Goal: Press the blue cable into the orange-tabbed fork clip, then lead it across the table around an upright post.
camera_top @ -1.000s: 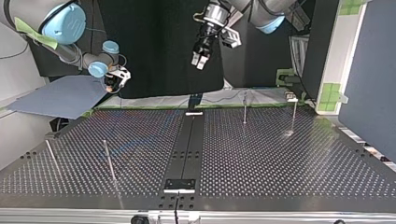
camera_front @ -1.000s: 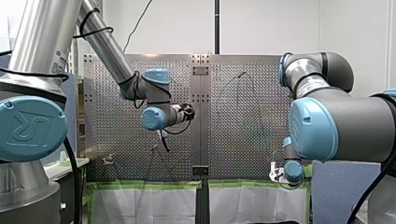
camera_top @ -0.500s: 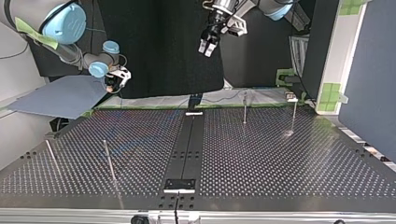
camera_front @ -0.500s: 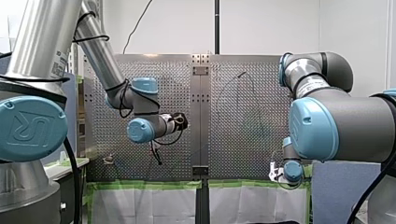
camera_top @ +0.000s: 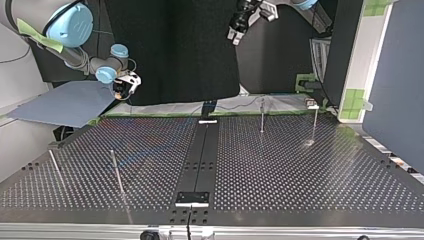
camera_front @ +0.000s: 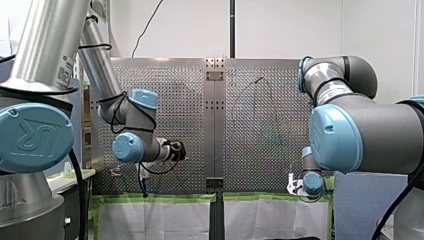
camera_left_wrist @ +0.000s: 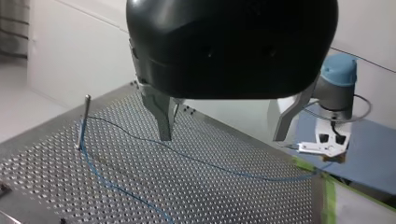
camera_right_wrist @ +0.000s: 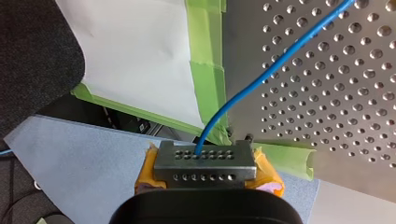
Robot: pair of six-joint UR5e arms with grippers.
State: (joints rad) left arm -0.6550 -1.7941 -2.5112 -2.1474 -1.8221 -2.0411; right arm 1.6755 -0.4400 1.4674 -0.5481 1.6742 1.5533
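Blue cable (camera_right_wrist: 261, 77) sits clamped in my right gripper (camera_right_wrist: 204, 163); my left gripper (camera_left_wrist: 222, 138) hangs with jaws apart and should come down squarely over the cable before closing.

We see a thin blue cable (camera_left_wrist: 116, 186) lying slack on the perforated metal table (camera_left_wrist: 219, 196). It bends around a slim metal post (camera_left_wrist: 83, 122) that stands upright, slightly tilted, and two stretches lead away from there across the holes. One stretch runs off the table's edge, its end pinched between the yellow pads of our right gripper (camera_right_wrist: 205, 161).
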